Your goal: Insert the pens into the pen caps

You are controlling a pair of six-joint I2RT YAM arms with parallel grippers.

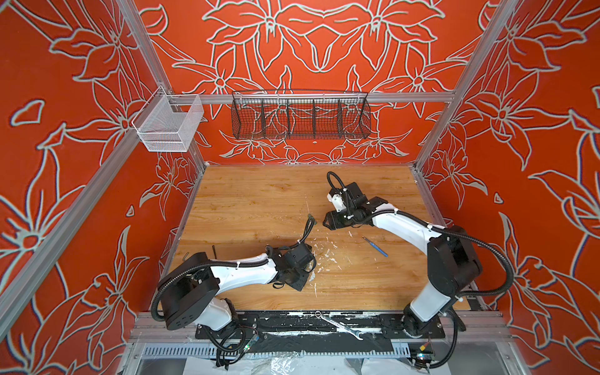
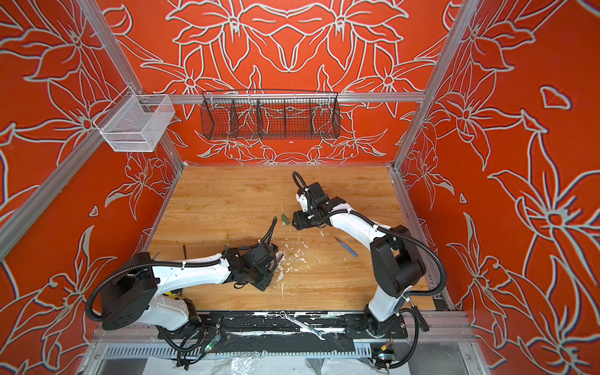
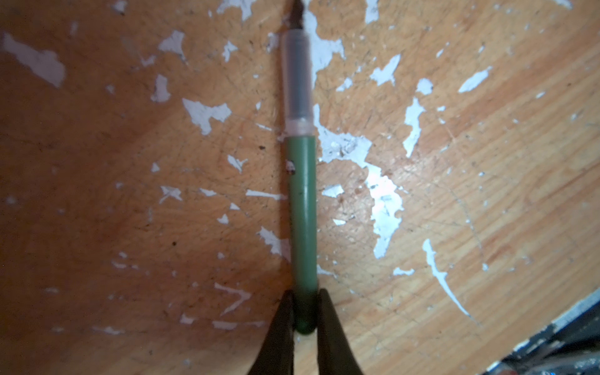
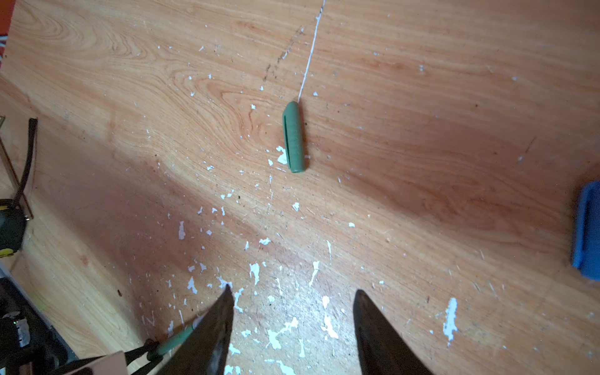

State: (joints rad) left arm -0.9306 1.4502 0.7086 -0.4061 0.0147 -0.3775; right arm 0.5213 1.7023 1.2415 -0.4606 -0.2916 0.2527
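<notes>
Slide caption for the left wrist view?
Left gripper clamps the green pen at its blunt end, chipped table behind.

Silver wrench (image 1: 339,326), black basket (image 1: 300,126), white basket (image 1: 168,128)

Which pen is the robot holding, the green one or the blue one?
The green pen: the left gripper has its fingers shut on its back end. The blue pen lies alone on the table, untouched.
</notes>
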